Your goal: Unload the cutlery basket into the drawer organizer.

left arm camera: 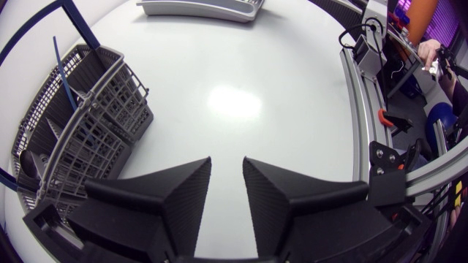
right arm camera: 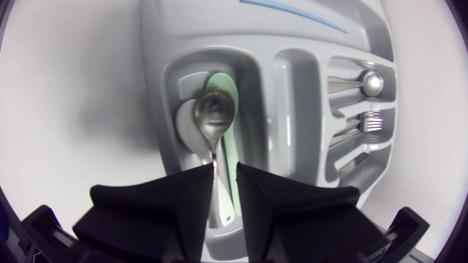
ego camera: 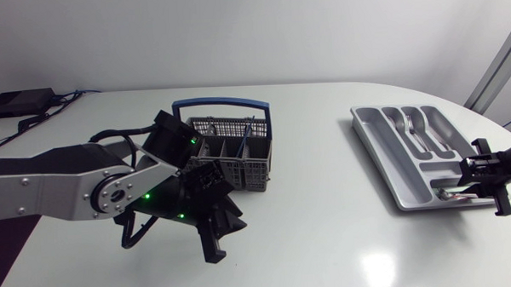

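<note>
The matte black left gripper (ego camera: pixel 218 237) hangs just beside the grey plastic cutlery basket (ego camera: pixel 239 159) with a blue handle, its fingers apart and holding nothing. The right gripper (right arm camera: pixel 225 174) is over the end compartment of the grey drawer organizer (ego camera: pixel 382 166), at the handle of a steel spoon (right arm camera: pixel 213 117); whether it is clamped on it, I cannot tell.

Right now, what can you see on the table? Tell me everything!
basket: one, grey with blue handle, mid-table.
stick: one, blue, standing in the basket.
organizer: one, grey, at the table's right.
spoon: one, silver, in the organizer's end slot, over the next two.
white spoon: one, white, same slot.
green piece: one, green, same slot.
other cutlery: at least two, silver, in the long slots.
left gripper: one, black, open and empty, beside the basket.
right gripper: one, black, over the end slot.
</note>
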You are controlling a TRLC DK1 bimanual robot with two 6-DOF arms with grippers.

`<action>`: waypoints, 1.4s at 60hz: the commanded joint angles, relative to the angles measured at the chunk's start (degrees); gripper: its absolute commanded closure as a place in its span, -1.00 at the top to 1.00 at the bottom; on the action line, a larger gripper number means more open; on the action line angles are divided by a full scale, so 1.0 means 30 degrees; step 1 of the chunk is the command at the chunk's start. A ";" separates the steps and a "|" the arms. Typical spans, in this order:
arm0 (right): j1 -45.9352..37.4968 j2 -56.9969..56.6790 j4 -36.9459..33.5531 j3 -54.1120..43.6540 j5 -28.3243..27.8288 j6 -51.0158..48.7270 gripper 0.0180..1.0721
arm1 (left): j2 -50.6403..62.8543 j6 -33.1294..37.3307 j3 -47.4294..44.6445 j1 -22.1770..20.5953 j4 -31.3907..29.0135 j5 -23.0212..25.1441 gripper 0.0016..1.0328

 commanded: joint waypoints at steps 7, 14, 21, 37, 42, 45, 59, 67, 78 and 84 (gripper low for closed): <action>-0.0432 -0.1945 -0.0185 0.0641 -0.1807 0.0429 0.93 | -0.0297 -0.0423 -0.0117 0.0048 -0.0180 -0.0163 -0.34; -0.0813 -0.2589 -0.2998 0.2545 -0.4092 0.2157 0.93 | -0.0267 -0.0482 0.0234 0.0077 -0.0180 -0.0193 -0.34; -0.0989 -0.3029 -0.5400 0.3805 -0.6641 0.4559 0.93 | -0.0062 -0.0687 0.0586 0.0077 -0.0063 -0.0251 -0.34; -0.0374 -0.3322 -0.8945 0.3336 -1.1651 0.8895 0.93 | 0.0670 -0.2298 0.1845 0.0546 0.1812 -0.1394 -0.34; 0.0154 -0.3380 -1.0439 0.2897 -1.3116 0.9100 0.93 | 0.0875 -0.3265 0.2226 0.0839 0.2808 -0.1658 -0.34; 0.0622 -0.3410 -1.0937 0.2575 -1.3731 0.9364 0.93 | 0.1051 -0.3997 0.2343 0.0927 0.3775 -0.2214 -0.34; 0.2790 -0.4640 -1.1230 0.0729 -1.5020 1.0389 0.93 | 0.2428 -0.5638 0.2373 0.0897 0.7906 -0.4734 -0.35; 0.3230 -0.5871 -0.9619 -0.0707 -1.6075 1.1268 0.93 | 0.4010 -0.5550 0.2402 0.0458 1.0455 -0.6902 -0.35; 0.4607 -0.8214 -0.3203 -0.4017 -1.5635 1.5575 0.93 | 0.5241 -0.5697 0.2754 0.0604 1.2476 -0.7839 -0.35; 0.5105 -0.9503 -0.0215 -0.5570 -1.5606 1.7479 0.93 | 0.5534 -0.5755 0.2988 0.0692 1.2857 -0.7956 -0.35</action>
